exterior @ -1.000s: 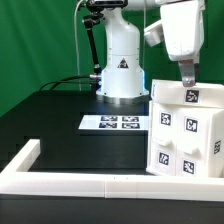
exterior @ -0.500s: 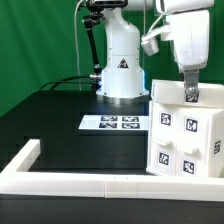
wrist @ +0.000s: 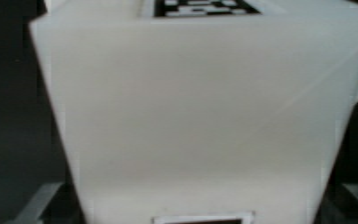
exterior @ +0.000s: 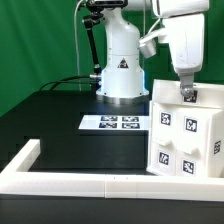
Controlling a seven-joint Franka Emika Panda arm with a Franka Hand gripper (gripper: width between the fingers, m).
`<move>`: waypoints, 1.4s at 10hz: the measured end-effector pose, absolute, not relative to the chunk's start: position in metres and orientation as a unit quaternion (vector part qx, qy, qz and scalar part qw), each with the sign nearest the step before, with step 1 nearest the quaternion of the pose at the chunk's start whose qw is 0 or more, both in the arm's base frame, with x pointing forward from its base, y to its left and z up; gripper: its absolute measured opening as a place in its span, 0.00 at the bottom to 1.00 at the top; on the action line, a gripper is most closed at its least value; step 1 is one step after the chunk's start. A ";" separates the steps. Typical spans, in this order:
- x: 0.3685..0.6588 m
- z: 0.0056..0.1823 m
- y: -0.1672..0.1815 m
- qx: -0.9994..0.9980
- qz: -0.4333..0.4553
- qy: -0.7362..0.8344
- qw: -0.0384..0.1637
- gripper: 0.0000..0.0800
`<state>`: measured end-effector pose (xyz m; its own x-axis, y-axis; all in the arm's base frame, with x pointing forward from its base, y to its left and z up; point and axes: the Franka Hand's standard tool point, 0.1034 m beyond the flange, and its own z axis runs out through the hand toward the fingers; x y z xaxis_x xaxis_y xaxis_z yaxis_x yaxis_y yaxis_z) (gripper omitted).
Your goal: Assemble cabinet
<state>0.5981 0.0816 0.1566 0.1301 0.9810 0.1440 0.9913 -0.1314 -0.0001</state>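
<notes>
Green curtain behind, black table (exterior: 60,120) below, and the arm's white base standing at the upper middle of the exterior view. At the upper right of that frame the gripper (exterior: 185,95) hangs straight down, its fingertips down on either side of the cabinet's top piece, below its upper edge. The fingers stand apart, though they overlap in this view and the wrist view shows only white plastic filling the frame. The cabinet sits directly beneath the claw, at the right edge of the frame, upright with its long axis vertical, against the low white border frame (exterior: 70,182). The marker board (exterior: 112,123) lies near its left side. Any coming move probably runs vertically.
</notes>
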 end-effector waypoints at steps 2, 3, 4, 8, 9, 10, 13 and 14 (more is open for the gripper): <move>0.597 0.156 0.077 -0.767 -0.050 -0.637 0.052 0.70; 0.597 0.156 0.074 -0.791 -0.048 -0.608 0.054 0.70; 0.597 0.156 0.074 -0.828 -0.045 -0.555 0.058 0.70; 0.598 0.155 0.073 -0.910 -0.037 -0.407 0.063 0.70; 0.598 0.155 0.073 -0.923 -0.036 -0.378 0.064 0.70; 0.598 0.155 0.073 -0.937 -0.033 -0.342 0.065 0.70; 0.599 0.156 0.073 -0.969 -0.028 -0.237 0.067 0.70; 0.599 0.156 0.073 -0.974 -0.026 -0.213 0.068 0.70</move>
